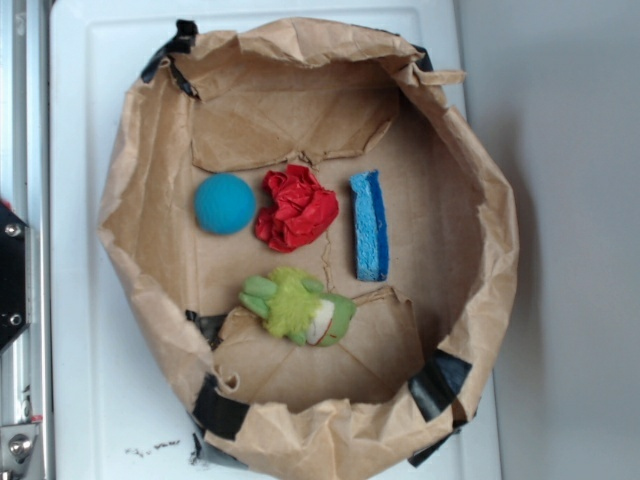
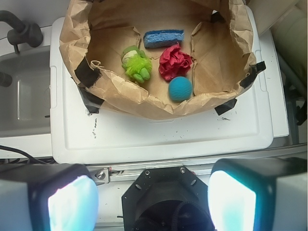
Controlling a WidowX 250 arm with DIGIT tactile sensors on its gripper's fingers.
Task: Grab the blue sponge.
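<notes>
The blue sponge [image 1: 370, 226] [image 2: 163, 38], a narrow bright blue block with a paler edge, lies flat on the floor of a brown paper-lined bin [image 1: 130, 190] [image 2: 77, 33]. It rests right of the red crumpled cloth in the exterior view. My gripper [image 2: 153, 202] shows only in the wrist view, at the bottom edge, far back from the bin and over the robot's black base. Its two pale-padded fingers [image 2: 72, 204] stand wide apart with nothing between them. In the exterior view the gripper is out of frame.
Inside the bin also lie a teal ball [image 1: 224, 203] [image 2: 180, 88], a red crumpled cloth [image 1: 297, 208] [image 2: 174, 62] and a green plush toy [image 1: 298, 306] [image 2: 136, 64]. The bin sits on a white tray [image 1: 85, 380] [image 2: 159, 134]; its crumpled paper walls rise around the objects.
</notes>
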